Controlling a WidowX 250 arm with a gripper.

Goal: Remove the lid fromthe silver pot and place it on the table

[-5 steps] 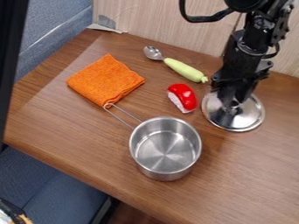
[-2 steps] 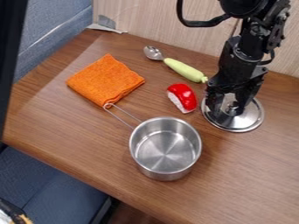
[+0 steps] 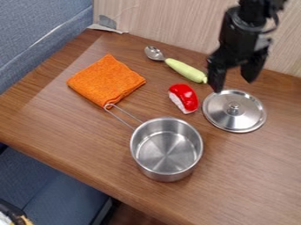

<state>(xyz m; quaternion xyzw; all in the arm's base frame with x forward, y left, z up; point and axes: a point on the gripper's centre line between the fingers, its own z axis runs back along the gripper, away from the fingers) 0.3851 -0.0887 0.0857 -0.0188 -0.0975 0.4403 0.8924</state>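
Observation:
The gripper (image 3: 234,84) hangs at the upper right, just above and behind the lid, with its two fingers spread apart and nothing between them. Flat on the wooden table (image 3: 76,132) lies the round silver lid (image 3: 242,118), its knob facing up. To the lid's lower left stands the silver pot (image 3: 166,151), uncovered, with its inside bottom visible and its wire handle pointing to the upper left.
An orange folded cloth (image 3: 106,81) lies left of the back centre. Behind the pot are a red and white toy piece (image 3: 185,97) and a spoon with a pale green handle (image 3: 185,70). A wood-grain panel (image 3: 170,26) borders the table's back edge.
The gripper was down around the lid's knob; its fingers have since spread and it has risen up and back from the lid. The lid stayed in place.

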